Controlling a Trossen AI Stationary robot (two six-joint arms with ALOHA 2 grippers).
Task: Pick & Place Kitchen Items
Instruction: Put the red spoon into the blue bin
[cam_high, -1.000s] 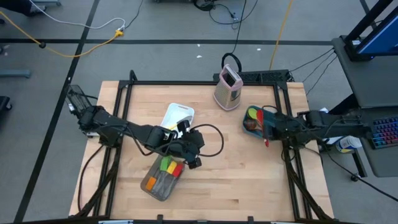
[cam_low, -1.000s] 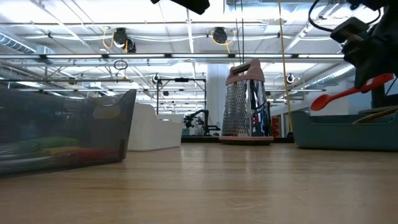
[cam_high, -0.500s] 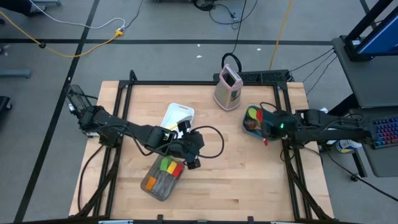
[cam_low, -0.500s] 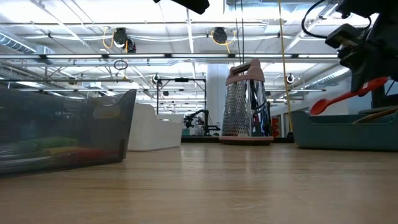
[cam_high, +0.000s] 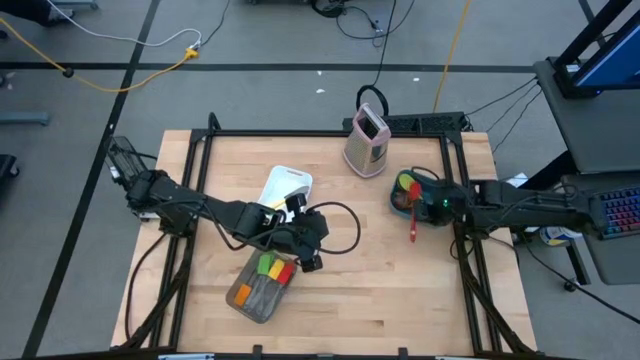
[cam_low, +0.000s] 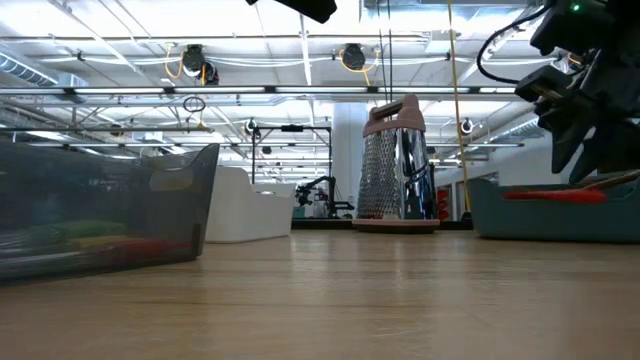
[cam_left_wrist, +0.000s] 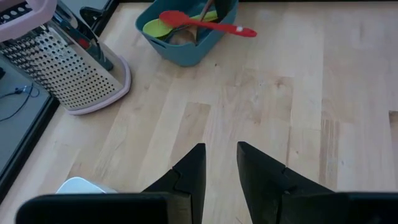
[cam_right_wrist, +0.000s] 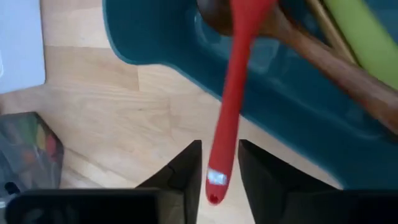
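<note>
A red spoon (cam_high: 413, 220) lies with its bowl in the teal bin (cam_high: 395, 205) and its handle out over the bin's near rim; in the low view it lies level on the rim (cam_low: 555, 195). A green spatula (cam_left_wrist: 155, 28) and a brown wooden spoon (cam_right_wrist: 298, 43) lie in the bin too. My right gripper (cam_right_wrist: 221, 155) hovers narrowly open above the spoon's handle end, a finger on either side and apart from it. My left gripper (cam_left_wrist: 221, 162) is narrowly open and empty above bare wood to the right of the grey pan (cam_high: 245, 300), which holds green, orange and red utensils (cam_high: 272, 268).
The pink-and-steel box grater (cam_high: 367, 140) stands upright at the far side, left of the bin. A white tray (cam_high: 285, 185) lies between the grater and the pan. Bare wood lies between the pan and the bin. The table's black frame rails run along both sides.
The red spoon was held up and tilted above the bin. It has come down and now lies level across the bin's rim, bowl inside and handle toward the table's near edge. My right gripper has shifted a little toward the table's left.
</note>
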